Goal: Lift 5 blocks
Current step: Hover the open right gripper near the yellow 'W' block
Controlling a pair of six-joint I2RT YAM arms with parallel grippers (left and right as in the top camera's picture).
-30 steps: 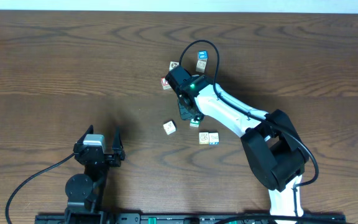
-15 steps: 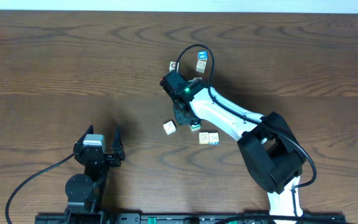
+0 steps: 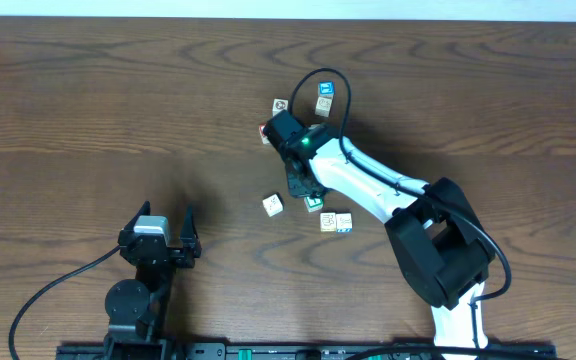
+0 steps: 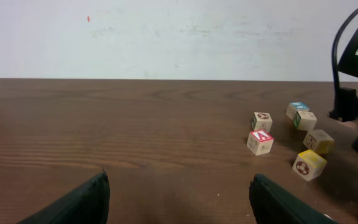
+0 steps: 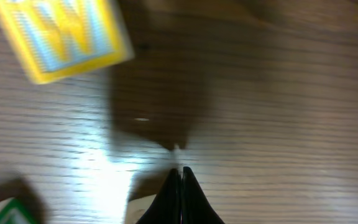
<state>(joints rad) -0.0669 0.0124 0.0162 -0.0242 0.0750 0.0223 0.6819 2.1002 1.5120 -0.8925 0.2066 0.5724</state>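
Note:
My right gripper point(image 3: 305, 190) is shut on nothing, its tips low over the table beside a green-marked block point(image 3: 314, 203). Past that block lie a yellow block point(image 3: 328, 221) and a blue-marked white block point(image 3: 344, 222). One cream block point(image 3: 273, 205) sits to the left, another point(image 3: 280, 105) farther back. In the right wrist view the closed tips point(image 5: 180, 169) point at bare wood, with the yellow block point(image 5: 61, 37) up left and a green corner point(image 5: 5, 211) at the bottom left. My left gripper point(image 3: 168, 215) point(image 4: 179, 176) rests open and empty near the front edge.
A red "A" cube point(image 3: 265, 131) shows partly behind the right wrist and plainly in the left wrist view point(image 4: 260, 142). A blue-topped cube point(image 3: 325, 90) point(image 4: 298, 109) lies at the back with a pale cube point(image 3: 324, 103) beside it. The right arm point(image 3: 378, 190) crosses the middle.
The right wrist swung left, then came back a little to the right, jaws shut throughout. The green-marked block sits slightly nearer the yellow one. The left arm has not moved.

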